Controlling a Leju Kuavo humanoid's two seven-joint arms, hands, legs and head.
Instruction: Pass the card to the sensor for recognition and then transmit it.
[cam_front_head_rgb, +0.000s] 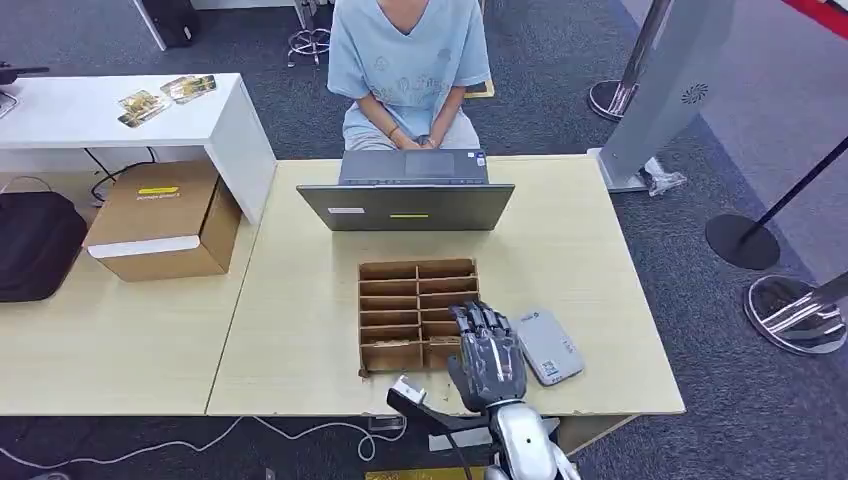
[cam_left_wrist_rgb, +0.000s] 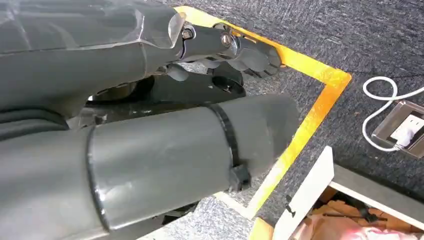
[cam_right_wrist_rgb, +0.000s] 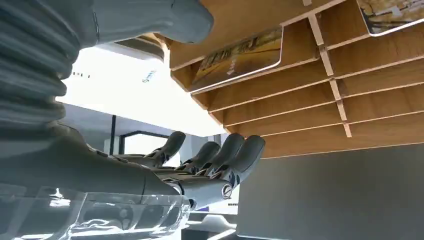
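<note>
Dark grey right hand (cam_front_head_rgb: 487, 355), silver forearm, ribbed wrist cover

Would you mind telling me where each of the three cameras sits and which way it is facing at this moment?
Head view: high on the body, looking forward and down at the table, the wooden rack, the grey sensor; the right hand reaches in.
Left wrist view: behind the left hand, looking down at the carpet.
Right wrist view: behind the right hand, close on the wooden rack holding cards.
Shared: head and right wrist views show the rack and right hand.
</note>
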